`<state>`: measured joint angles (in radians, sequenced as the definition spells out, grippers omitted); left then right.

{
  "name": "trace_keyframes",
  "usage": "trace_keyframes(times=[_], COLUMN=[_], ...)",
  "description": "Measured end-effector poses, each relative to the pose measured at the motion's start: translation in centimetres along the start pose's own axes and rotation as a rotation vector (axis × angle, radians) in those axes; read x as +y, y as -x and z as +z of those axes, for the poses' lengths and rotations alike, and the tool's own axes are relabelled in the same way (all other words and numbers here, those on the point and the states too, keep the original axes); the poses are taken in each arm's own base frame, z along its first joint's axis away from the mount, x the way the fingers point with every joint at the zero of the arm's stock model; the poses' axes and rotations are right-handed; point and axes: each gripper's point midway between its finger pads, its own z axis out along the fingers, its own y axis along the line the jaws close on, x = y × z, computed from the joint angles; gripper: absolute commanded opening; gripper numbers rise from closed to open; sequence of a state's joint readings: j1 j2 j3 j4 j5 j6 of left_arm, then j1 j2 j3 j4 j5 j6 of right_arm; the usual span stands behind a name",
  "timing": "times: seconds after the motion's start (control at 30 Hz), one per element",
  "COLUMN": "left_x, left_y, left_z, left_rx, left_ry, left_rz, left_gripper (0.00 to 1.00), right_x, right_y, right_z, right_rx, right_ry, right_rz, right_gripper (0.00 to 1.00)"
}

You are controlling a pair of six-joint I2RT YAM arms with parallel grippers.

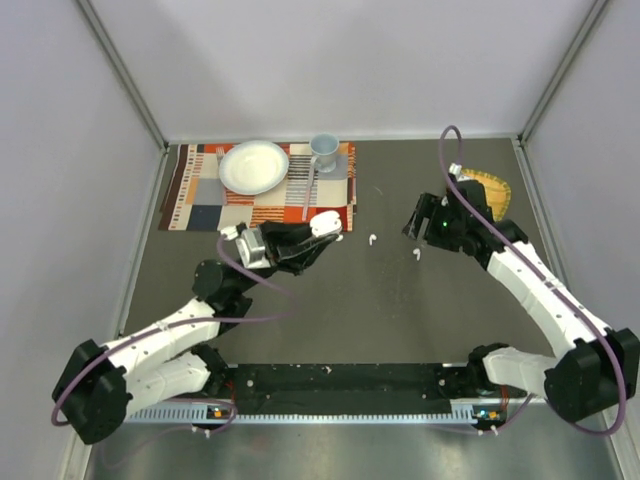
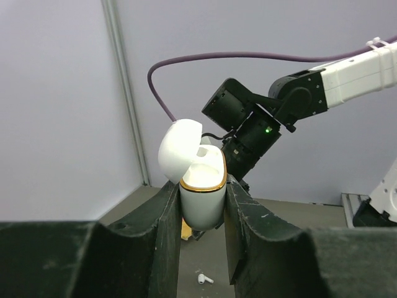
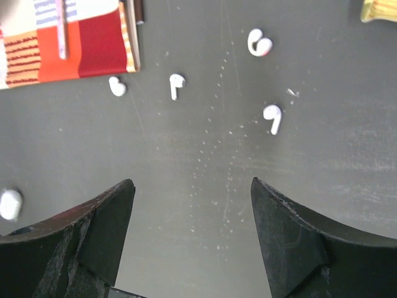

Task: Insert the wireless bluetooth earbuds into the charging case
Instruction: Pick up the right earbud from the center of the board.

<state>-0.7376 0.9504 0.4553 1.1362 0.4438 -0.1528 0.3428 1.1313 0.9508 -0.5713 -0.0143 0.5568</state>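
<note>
Left gripper (image 2: 201, 208) is clamped on the case (image 2: 202, 189), which is open with its mouth up. Right gripper (image 3: 192, 202) is spread wide and empty over the table (image 3: 198, 155). Nearest earbud (image 3: 272, 117) lies ahead of its fingertips, off-centre, with the stem pointing back toward the hand, crosswise to the closing line. Others lie farther ahead. Looks like the right arm's pick.

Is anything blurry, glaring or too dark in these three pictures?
Top view: evenly lit, soft shadows, pale sheen on the near metal strip. Left wrist view: the open white oval charging case is crisp, the black jaws holding it lose detail in shadow. Right wrist view: tiny white earbuds sharp, dust specks on the grey tabletop.
</note>
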Motion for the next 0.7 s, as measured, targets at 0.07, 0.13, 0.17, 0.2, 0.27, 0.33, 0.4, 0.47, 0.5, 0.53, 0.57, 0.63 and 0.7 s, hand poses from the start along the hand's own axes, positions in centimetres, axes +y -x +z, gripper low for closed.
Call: trace_keyframes(times=[0.07, 0.13, 0.17, 0.2, 0.27, 0.33, 0.4, 0.47, 0.5, 0.53, 0.57, 0.63, 0.7], left_x=[1.2, 2.5, 3.1, 3.7, 4.2, 3.8, 3.1, 2.1, 1.6, 1.2, 0.7, 0.0, -0.6], left_y=[-0.2, -0.3, -0.1, 0.1, 0.9, 1.6, 1.5, 0.5, -0.5, -1.4, -2.8, -5.9, -7.9], left_z=[0.9, 1.7, 2.2, 2.7, 3.8, 4.3, 4.2, 3.3, 2.5, 1.8, 1.0, -0.4, -1.2], left_rx=[0.010, 0.019, 0.022, 0.025, 0.028, 0.027, 0.032, 0.042, 0.052, 0.064, 0.084, 0.153, 0.204], left_ry=[0.017, 0.036, 0.046, 0.055, 0.053, 0.032, 0.000, -0.033, -0.044, -0.054, -0.063, -0.066, -0.063], left_rz=[-0.016, -0.048, -0.067, -0.087, -0.126, -0.158, -0.181, -0.205, -0.221, -0.235, -0.258, -0.344, -0.407], left_gripper=[0.00, 0.00, 0.00, 0.00, 0.00, 0.00, 0.00, 0.00, 0.00, 0.00, 0.00, 0.00, 0.00], right_x=[0.7, 1.6, 2.2, 3.1, 5.0, 7.1, 8.6, 9.4, 9.7, 9.7, 9.7, 9.7, 10.4], right_y=[0.9, 1.7, 2.3, 2.9, 4.3, 5.9, 6.7, 6.6, 6.3, 5.8, 5.1, 3.5, 2.5], right_z=[0.4, 0.6, 0.5, 0.3, -0.5, -1.8, -2.9, -3.6, -4.0, -4.3, -4.7, -6.1, -8.2], right_rx=[0.011, 0.023, 0.033, 0.038, 0.043, 0.028, 0.017, 0.019, 0.018, 0.021, 0.022, 0.038, 0.044], right_ry=[0.003, 0.016, 0.029, 0.052, 0.114, 0.193, 0.258, 0.315, 0.346, 0.366, 0.388, 0.436, 0.514], right_rz=[0.017, 0.037, 0.056, 0.072, 0.107, 0.120, 0.115, 0.098, 0.081, 0.074, 0.067, 0.076, 0.105], right_gripper=[0.77, 0.77, 0.78, 0.78, 0.78, 0.78, 0.78, 0.78, 0.79, 0.82, 0.84, 0.85, 0.85])
